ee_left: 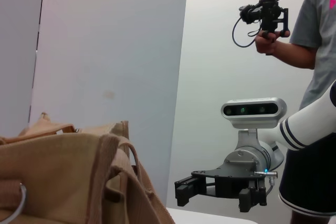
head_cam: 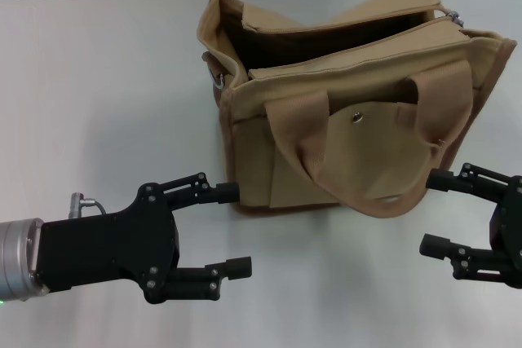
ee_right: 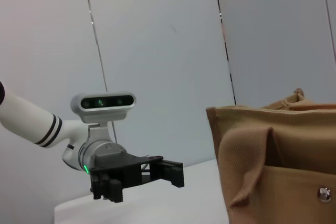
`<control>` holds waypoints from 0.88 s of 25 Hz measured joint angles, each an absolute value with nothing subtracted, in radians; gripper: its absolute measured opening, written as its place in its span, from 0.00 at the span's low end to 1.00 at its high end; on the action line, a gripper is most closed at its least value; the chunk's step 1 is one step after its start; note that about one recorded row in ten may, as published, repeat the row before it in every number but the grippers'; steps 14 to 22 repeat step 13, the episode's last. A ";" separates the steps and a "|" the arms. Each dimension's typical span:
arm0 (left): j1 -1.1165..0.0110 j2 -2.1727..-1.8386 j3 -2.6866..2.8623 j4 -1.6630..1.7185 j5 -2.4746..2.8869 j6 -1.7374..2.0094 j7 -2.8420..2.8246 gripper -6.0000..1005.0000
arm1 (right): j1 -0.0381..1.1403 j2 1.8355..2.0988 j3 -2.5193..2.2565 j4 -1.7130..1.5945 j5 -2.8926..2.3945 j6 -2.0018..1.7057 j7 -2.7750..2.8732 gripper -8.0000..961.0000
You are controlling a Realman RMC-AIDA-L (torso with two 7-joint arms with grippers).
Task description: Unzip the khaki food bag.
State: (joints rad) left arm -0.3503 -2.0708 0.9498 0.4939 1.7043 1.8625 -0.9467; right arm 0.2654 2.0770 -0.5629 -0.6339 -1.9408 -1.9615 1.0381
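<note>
Grippers nearest: left gripper (head_cam: 224, 229) at 7 o'clock, fingers spread, upper tip just beside bag's lower front corner, holding nothing. Right gripper (head_cam: 435, 213) at 4 o'clock, likewise released, close to front face. Khaki food bag (head_cam: 342, 132) upright on white table (head_cam: 98, 95), centre toward 1 o'clock. Soft canvas, light, likely to sag and slide under pull; needs bracing. Zipper pull (head_cam: 453, 16) at far 2 o'clock end: small metal, best purchase. Top mouth appears already gaping.
</note>
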 joint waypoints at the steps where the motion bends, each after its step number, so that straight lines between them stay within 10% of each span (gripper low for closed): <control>1: -0.350 -2.071 0.950 0.494 1.704 1.863 -0.947 0.83 | 0.265 2.077 -0.563 -0.634 -1.941 -1.960 1.038 0.86; 22: -0.350 -2.071 0.948 0.494 1.703 1.861 -0.946 0.83 | 0.271 2.079 -0.563 -0.633 -1.939 -1.951 1.037 0.86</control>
